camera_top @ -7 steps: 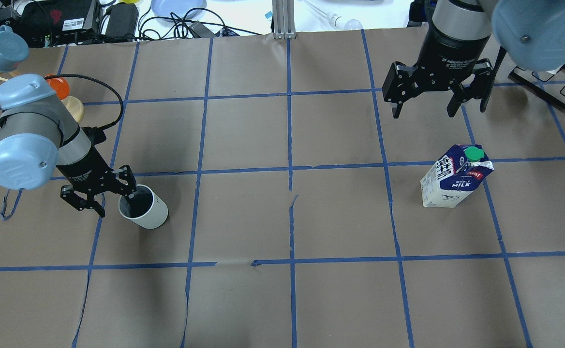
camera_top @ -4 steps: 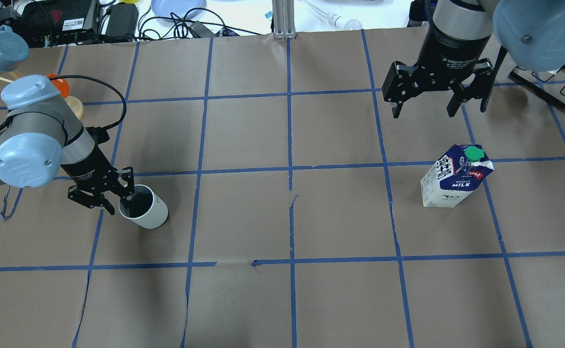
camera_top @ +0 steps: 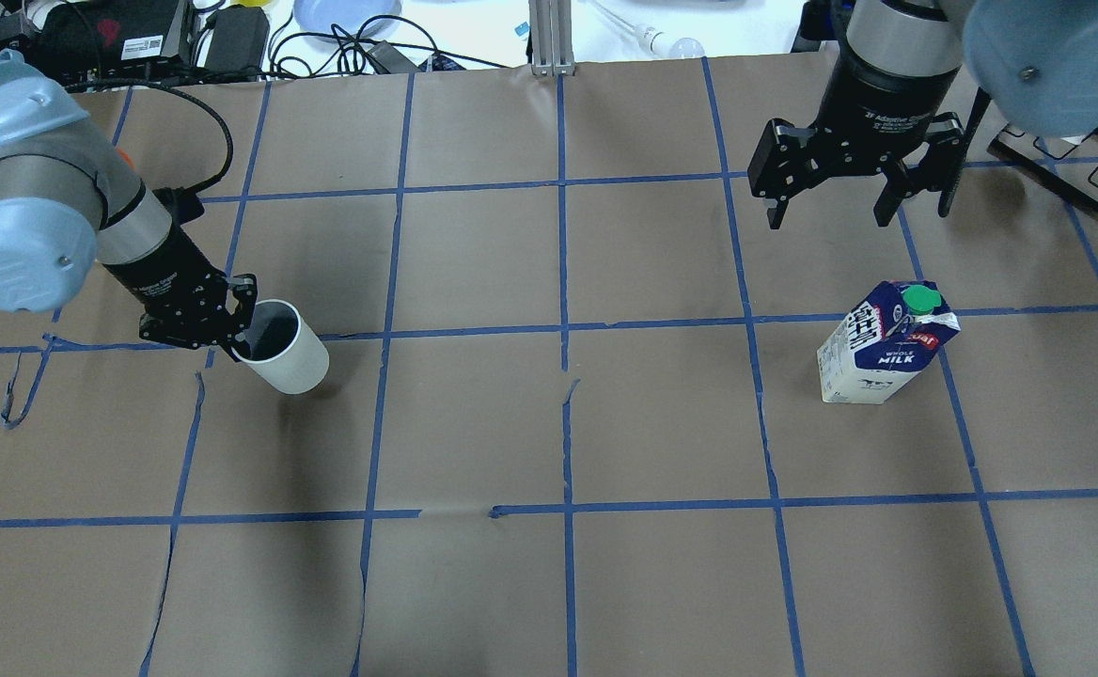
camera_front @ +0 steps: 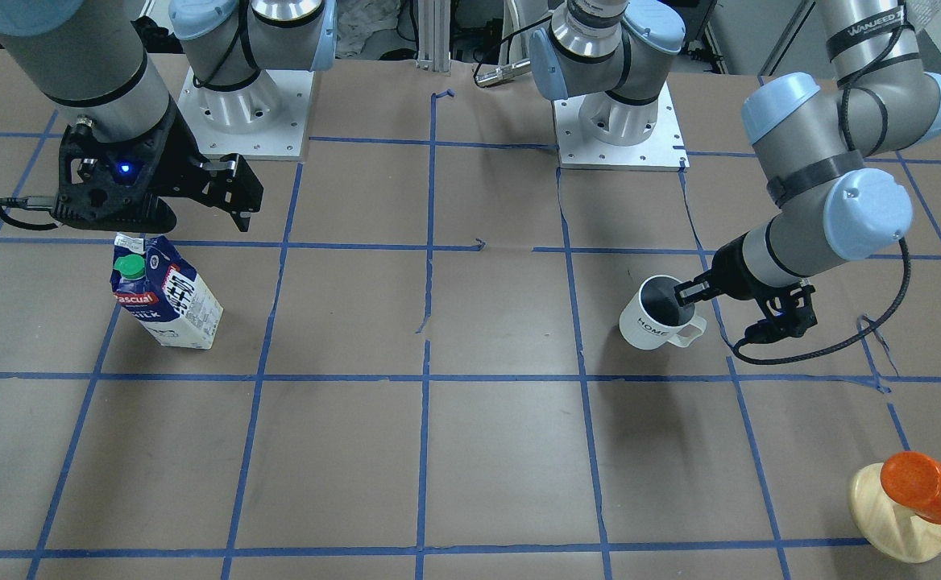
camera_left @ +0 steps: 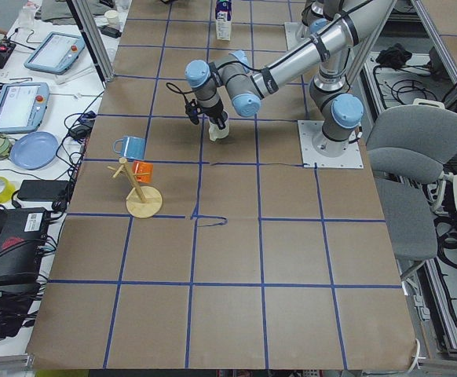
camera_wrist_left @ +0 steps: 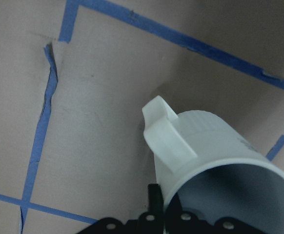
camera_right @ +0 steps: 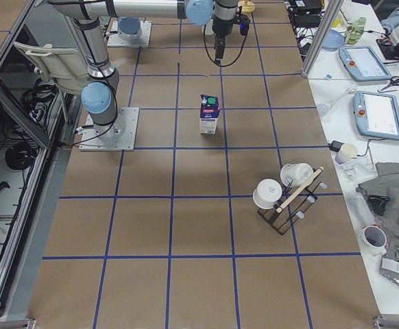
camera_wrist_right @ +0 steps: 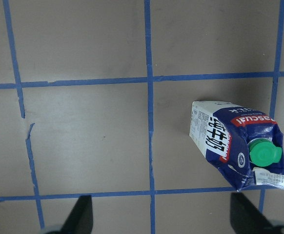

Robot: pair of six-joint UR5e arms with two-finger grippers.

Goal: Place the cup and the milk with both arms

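Now, cup (camera_top: 281, 357): white ceramic, on the left half of the surface (camera_top: 549, 583), well in from every edge. It is tilted and seemingly hangs just off the surface.
Cup handling: rigid, brittle, glazed and probably slick. A rim pinch lets it swing, so gentle moves suit it.
Left end effector (camera_top: 241, 331): clamped on the cup's wall near the handle, one finger inside, one outside.
Milk (camera_top: 883, 353): upright carton on the right half, well clear of the edges, untouched.
Milk handling: paperboard yields if squeezed and its fill is unknown. Best taken across the flat sides below the creased gable.
Right end effector (camera_top: 828, 221): spread wide and empty, high and roughly over the milk.
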